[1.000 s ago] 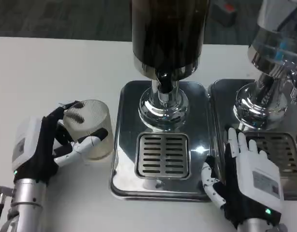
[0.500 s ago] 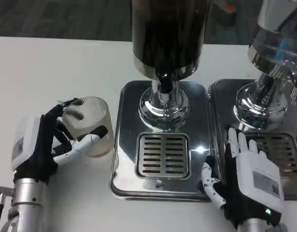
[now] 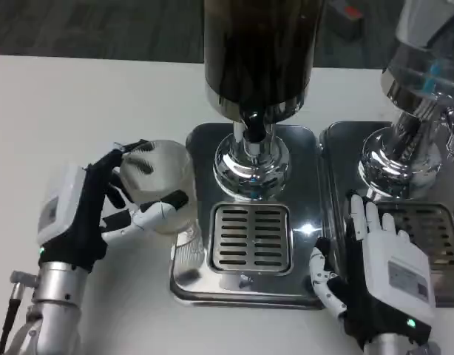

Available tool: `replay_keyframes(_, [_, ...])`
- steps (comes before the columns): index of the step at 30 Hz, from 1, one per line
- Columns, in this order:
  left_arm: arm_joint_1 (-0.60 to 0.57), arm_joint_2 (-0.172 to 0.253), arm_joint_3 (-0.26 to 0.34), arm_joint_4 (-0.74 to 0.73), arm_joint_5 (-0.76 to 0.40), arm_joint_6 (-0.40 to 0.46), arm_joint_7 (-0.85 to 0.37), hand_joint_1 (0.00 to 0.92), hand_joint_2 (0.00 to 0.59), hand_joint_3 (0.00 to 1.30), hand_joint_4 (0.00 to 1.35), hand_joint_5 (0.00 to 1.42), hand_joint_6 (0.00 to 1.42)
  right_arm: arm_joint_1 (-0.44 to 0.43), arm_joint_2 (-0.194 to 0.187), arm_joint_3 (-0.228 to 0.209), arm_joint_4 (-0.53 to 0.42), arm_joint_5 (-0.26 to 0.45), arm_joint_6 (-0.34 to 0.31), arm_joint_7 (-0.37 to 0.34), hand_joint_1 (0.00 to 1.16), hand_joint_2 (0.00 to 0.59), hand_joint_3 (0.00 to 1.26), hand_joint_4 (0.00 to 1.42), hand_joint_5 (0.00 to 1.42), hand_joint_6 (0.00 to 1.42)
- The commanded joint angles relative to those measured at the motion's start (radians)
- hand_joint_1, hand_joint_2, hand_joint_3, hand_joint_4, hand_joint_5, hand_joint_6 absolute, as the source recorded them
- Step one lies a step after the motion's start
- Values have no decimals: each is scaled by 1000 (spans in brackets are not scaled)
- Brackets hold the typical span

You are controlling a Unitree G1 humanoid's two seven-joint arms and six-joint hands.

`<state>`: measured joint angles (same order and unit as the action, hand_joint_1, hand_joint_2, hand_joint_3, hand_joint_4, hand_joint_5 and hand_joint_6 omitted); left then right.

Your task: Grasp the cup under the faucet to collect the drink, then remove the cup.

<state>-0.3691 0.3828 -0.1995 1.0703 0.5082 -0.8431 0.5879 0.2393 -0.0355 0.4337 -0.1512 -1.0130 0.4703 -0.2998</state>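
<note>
White table (image 3: 79, 96); two chrome dispenser bases (image 3: 249, 214) (image 3: 390, 185) side by side.

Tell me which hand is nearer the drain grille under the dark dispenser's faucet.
Right, narrowly. The left hand holds the cup to the left of the drain grille; the right hand rests just to its right, at the tray's corner.

- Left hand (image 3: 101, 214), lower left of the frame: white shell on its back bearing a faint grey label, black palm and finger segments, black fingertips.
- A small green light glows at its wrist edge.
- Left forearm (image 3: 53, 314): ribbed silver cylinder with a thin dark cable beside it.
- Right hand (image 3: 378, 277), lower right: white back with a grey label, black sides, speckled thumb, green light near the wrist.
</note>
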Motion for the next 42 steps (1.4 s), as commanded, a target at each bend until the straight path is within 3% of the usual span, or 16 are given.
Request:
replay_keyframes(1, [-50, -13, -21, -17, 22, -23, 6, 605, 115, 444, 572, 813, 938, -7, 12, -9, -4, -1, 13, -21, 181, 511, 0, 0, 0, 19])
replay_keyframes(19, [-161, -64, -157, 53, 133, -15, 2, 608, 109, 441, 565, 803, 929, 1, 38, -27, -5, -1, 26, -59, 163, 517, 0, 0, 0, 17])
replay_keyframes(32, [-174, -69, -230, 63, 178, -2, 50, 589, 107, 417, 540, 770, 889, 10, 44, -23, -19, -7, 39, -64, 157, 517, 0, 0, 0, 17])
replay_keyframes(34, [-176, -68, -240, 62, 190, 2, 64, 554, 106, 408, 524, 768, 889, 11, 44, -25, -21, -7, 40, -64, 156, 517, 0, 0, 0, 17])
replay_keyframes(39, [-174, -64, -241, 68, 179, -2, 66, 352, 90, 315, 418, 686, 654, 15, 47, -24, -21, -4, 40, -67, 154, 513, 0, 0, 0, 17])
replay_keyframes(42, [-167, -57, -238, 64, 173, -10, 72, 284, 80, 285, 378, 654, 615, 17, 48, -25, -21, -3, 39, -67, 152, 510, 0, 0, 0, 17])
